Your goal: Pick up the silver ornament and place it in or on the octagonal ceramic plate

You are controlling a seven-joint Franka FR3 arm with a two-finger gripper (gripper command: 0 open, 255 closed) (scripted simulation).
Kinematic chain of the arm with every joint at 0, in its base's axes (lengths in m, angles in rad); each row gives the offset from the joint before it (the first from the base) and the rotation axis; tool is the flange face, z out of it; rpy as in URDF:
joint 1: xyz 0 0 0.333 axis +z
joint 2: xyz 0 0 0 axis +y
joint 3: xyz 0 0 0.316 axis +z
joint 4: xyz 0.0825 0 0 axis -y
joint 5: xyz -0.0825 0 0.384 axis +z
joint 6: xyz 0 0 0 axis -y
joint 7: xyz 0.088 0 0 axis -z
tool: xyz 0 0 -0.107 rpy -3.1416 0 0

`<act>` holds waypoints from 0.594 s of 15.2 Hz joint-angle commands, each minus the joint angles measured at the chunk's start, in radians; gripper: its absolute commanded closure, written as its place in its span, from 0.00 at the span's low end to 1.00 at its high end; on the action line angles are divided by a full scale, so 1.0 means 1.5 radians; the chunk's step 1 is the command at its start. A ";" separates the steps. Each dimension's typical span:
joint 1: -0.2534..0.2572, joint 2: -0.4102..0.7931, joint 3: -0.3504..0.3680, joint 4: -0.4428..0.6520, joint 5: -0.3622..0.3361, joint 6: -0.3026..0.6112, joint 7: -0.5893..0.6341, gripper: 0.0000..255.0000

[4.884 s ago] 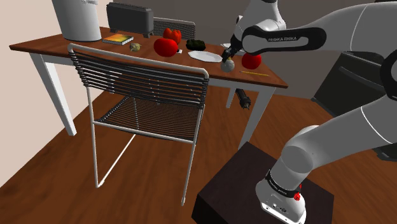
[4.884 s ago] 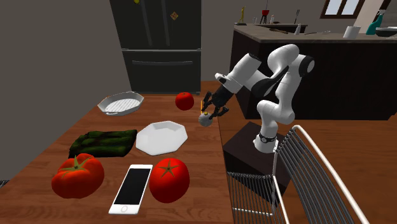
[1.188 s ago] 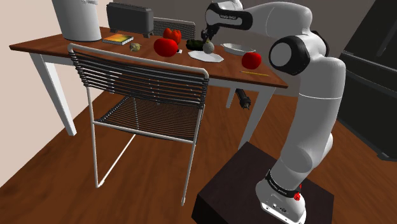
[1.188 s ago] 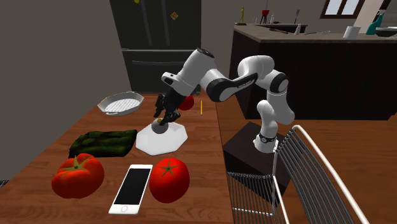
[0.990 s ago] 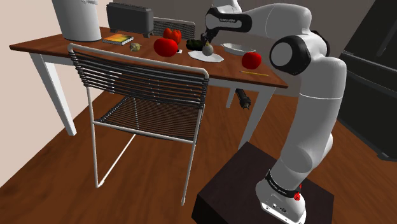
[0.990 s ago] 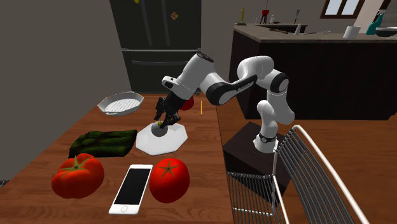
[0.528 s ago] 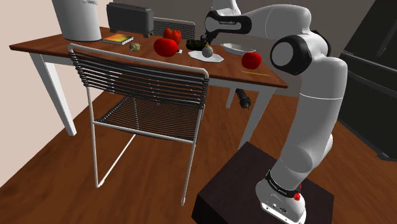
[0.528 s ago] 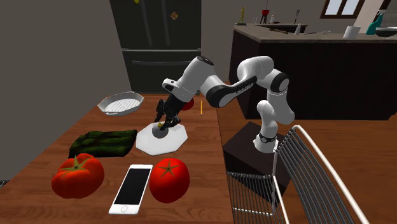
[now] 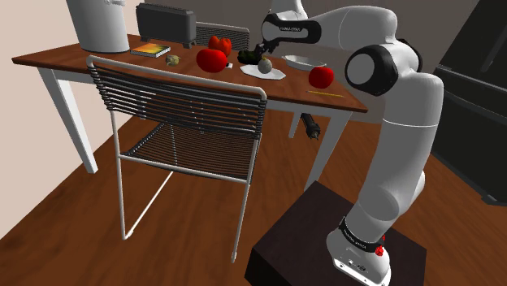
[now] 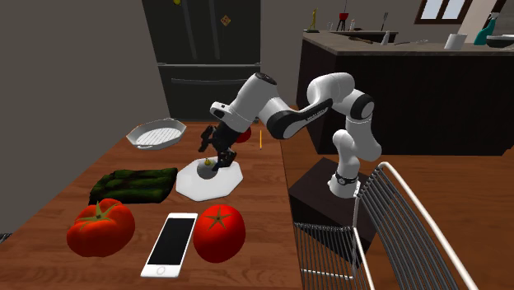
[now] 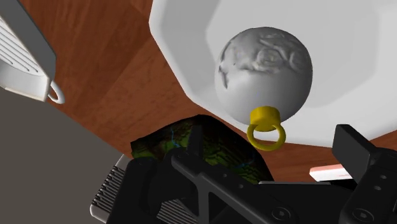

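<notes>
The fingers [image 11: 355, 147] stand apart, touching nothing. Just past them the silver ornament [image 11: 264, 67] rests in the white octagonal plate [image 11: 184, 44] on the desk [image 11: 108, 57]. Placement looks done; only backing away seems left.

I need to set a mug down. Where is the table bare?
Bare wood lies between the ribbed dish and the plate, and beside the pencil. Crowded around the phone and tomatoes.
</notes>
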 commanded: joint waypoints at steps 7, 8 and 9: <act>0.015 -0.057 0.003 -0.011 -0.012 -0.048 0.007 0.00; 0.015 -0.057 0.003 -0.011 -0.012 -0.048 0.007 0.00; 0.015 -0.057 0.003 -0.011 -0.012 -0.048 0.007 0.00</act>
